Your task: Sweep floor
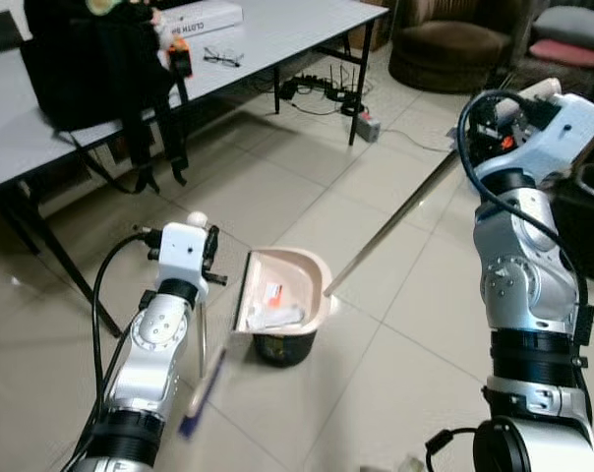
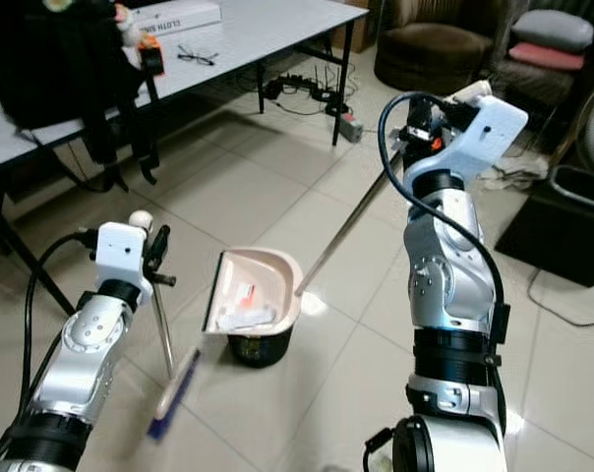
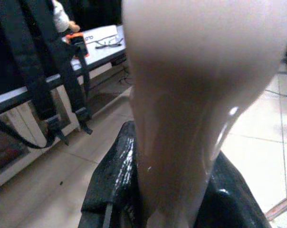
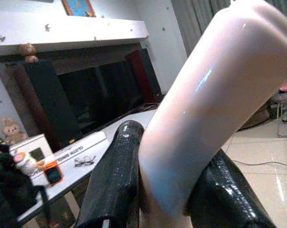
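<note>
A pale pink dustpan (image 1: 282, 295) holding white litter tilts over a small black bin (image 1: 282, 347) on the tiled floor. Its long metal handle (image 1: 395, 221) rises to my right gripper (image 1: 504, 113), which is shut on the handle's pale grip (image 4: 205, 109) between black fingers (image 4: 115, 175). My left gripper (image 1: 204, 258) is shut on the broom's thin rod (image 1: 202, 334), just under its pale knob (image 1: 196, 219). The blurred blue broom head (image 1: 201, 398) rests low, left of the bin. In the left wrist view the pale broom grip (image 3: 200, 95) sits between the fingers (image 3: 112, 180).
A grey table (image 1: 277, 39) stands at the back left with a black backpack (image 1: 90, 59) and glasses (image 1: 222, 57) on it; its leg (image 1: 41, 246) is near my left arm. Cables and a power strip (image 1: 326, 93) lie beyond. A brown armchair (image 1: 449, 49) and a dark box (image 1: 587, 216) stand right.
</note>
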